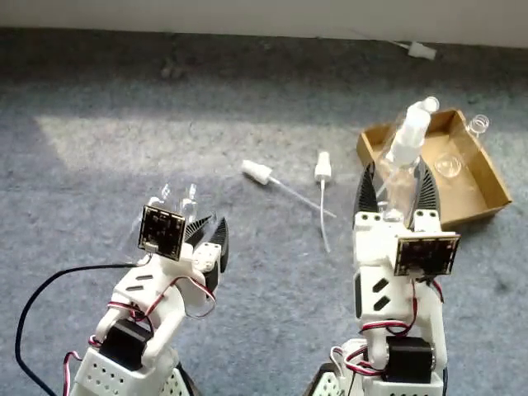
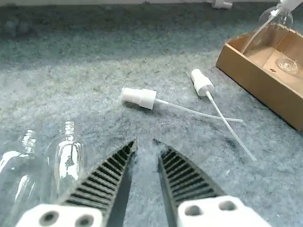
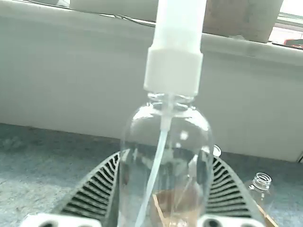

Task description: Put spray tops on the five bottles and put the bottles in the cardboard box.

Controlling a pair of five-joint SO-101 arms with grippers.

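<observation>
Clamping a clear plastic bottle (image 1: 402,158) with its white spray top (image 1: 413,126) over the brown cardboard box's (image 1: 493,183) edge, the right gripper (image 1: 395,183) seemed mid-boxing; the next move called for lowering and letting go. The left gripper's (image 2: 144,146) jaws stood slightly apart, empty.

The carpet (image 1: 272,313) is a grey, rough, matt pile. The cardboard box (image 1: 483,177), upper right in the high view, is dull brown card. The capped bottle (image 3: 163,156) is clear and glossy, glass or plastic I cannot tell, like the bare bottles (image 2: 68,158). The spray tops (image 2: 138,96) are smooth white plastic with thin translucent tubes (image 2: 222,118). The left gripper (image 2: 144,144) and right gripper (image 3: 165,161) have black, ribbed, matt plastic fingers (image 2: 116,177). The arm bodies (image 1: 379,247) are white matt plastic.
</observation>
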